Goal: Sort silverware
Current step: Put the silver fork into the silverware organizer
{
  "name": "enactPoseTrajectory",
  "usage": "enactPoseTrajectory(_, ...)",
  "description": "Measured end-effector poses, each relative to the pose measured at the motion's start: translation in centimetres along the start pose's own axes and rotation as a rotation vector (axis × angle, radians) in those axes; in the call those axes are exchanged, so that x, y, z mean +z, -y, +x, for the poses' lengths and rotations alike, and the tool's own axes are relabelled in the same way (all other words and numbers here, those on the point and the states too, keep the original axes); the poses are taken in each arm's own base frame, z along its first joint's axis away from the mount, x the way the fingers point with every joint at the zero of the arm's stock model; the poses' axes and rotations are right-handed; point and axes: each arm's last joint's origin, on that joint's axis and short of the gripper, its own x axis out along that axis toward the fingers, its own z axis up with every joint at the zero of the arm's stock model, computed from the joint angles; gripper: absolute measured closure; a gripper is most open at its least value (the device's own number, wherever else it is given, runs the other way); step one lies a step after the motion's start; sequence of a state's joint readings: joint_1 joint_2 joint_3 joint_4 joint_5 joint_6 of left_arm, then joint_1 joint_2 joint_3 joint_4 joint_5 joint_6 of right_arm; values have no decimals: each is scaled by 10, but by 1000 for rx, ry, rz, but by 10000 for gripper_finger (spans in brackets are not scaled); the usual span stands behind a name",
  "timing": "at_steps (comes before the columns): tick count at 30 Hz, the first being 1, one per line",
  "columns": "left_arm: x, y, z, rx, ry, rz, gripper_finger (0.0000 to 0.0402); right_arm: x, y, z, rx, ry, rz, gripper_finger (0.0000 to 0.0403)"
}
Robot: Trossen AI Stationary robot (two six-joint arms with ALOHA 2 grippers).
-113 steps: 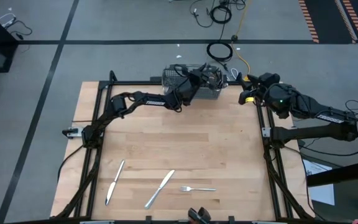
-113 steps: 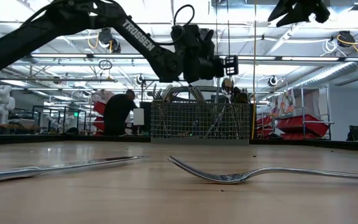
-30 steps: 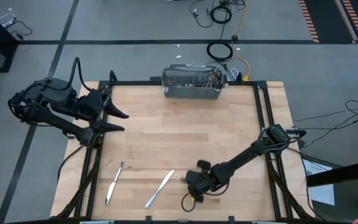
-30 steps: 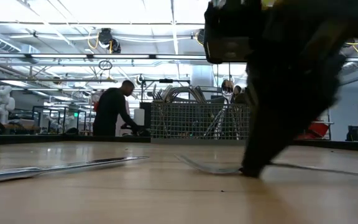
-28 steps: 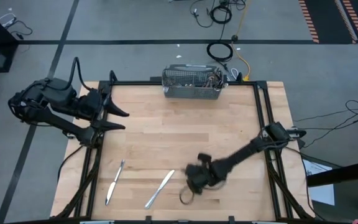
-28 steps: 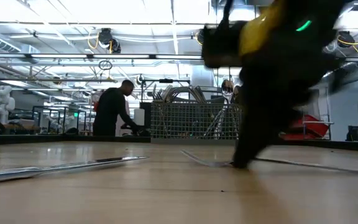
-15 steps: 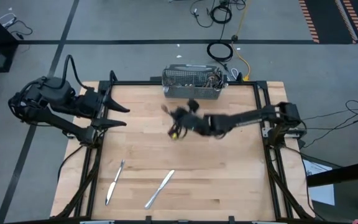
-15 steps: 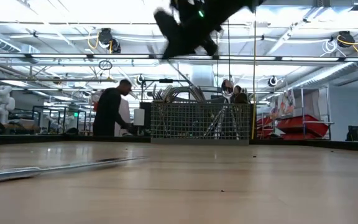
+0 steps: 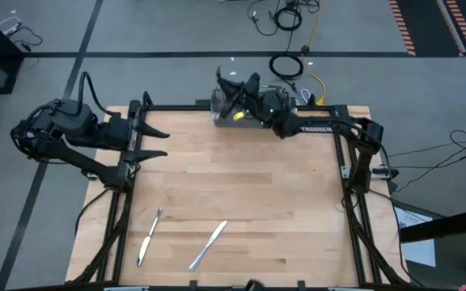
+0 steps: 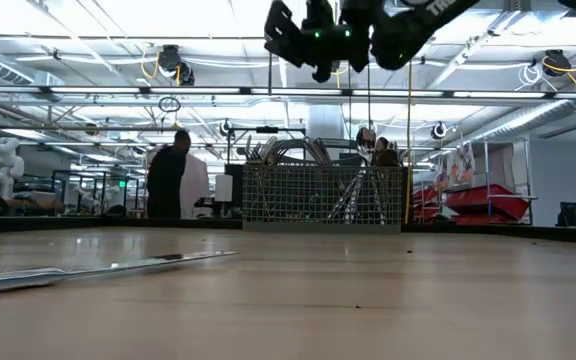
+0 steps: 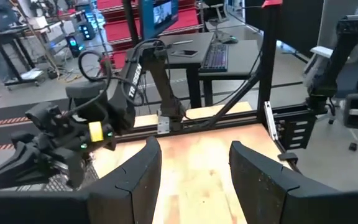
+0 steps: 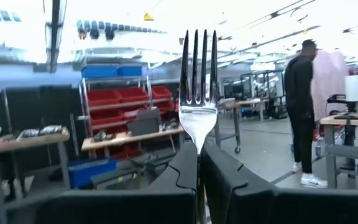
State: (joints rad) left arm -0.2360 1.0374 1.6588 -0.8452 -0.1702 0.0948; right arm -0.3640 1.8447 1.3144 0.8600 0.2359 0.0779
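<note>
My right gripper (image 9: 231, 93) hangs high over the far edge of the table, above the grey wire-mesh basket (image 10: 323, 195), and is shut on a shiny fork (image 12: 198, 74). Several pieces of silverware stand upright in the basket. Two table knives (image 9: 150, 236) (image 9: 207, 244) lie flat on the wood near the table's near edge. My left gripper (image 9: 156, 144) waits open over the table's left edge, with nothing between its fingers (image 11: 135, 180). My right gripper pinches the fork's neck (image 12: 199, 144), just below the tines, between its two fingers. The fingers lie along the fork, so the tines stick out past the fingertips. The gripper hides the handle. The fork is lifted clear, high above the table.
The middle of the wooden tabletop (image 9: 241, 186) is bare. A black frame (image 9: 348, 170) runs along the table's edges. People show in the room beyond the far edge, among them one (image 10: 168, 180) left of the basket.
My right gripper has lifted the fork off the table's near part and swung it fast up and across to the far edge, above the basket, tipping from pointing down to pointing outward. The fork left the table with it. My left gripper has turned a good way.
</note>
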Motion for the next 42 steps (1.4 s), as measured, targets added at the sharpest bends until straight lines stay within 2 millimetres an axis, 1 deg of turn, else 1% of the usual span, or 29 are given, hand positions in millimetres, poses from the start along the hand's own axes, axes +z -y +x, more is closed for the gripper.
enactPoseTrajectory(3,0,-1,0,19,-4,1,210,-7,20,8,-36,9,1,403)
enactPoseTrajectory(6,0,-1,0,30,-5,1,210,-12,33,20,-27,8,-11,403)
enactPoseTrajectory(9,-1,-1,0,48,-10,2,210,-12,40,37,-12,12,-4,403)
enactPoseTrajectory(12,-2,-2,0,68,-23,1,210,-14,42,53,-6,-14,-13,403)
enactPoseTrajectory(16,-4,-2,0,75,-42,0,210,-23,42,65,-13,-68,-34,403)
enactPoseTrajectory(19,-4,-2,0,75,-42,0,210,-38,45,67,-23,-100,-11,403)
enactPoseTrajectory(23,-4,-2,0,75,-42,-1,210,-66,51,68,-64,-158,9,403)
enactPoseTrajectory(26,-4,-2,0,75,-42,-1,210,-76,52,68,-65,-175,16,403)
enactPoseTrajectory(32,-5,-2,0,73,-61,1,210,-89,59,66,-86,-220,26,403)
enactPoseTrajectory(42,-8,-2,-1,79,-92,8,210,-92,61,65,-116,-256,6,403)
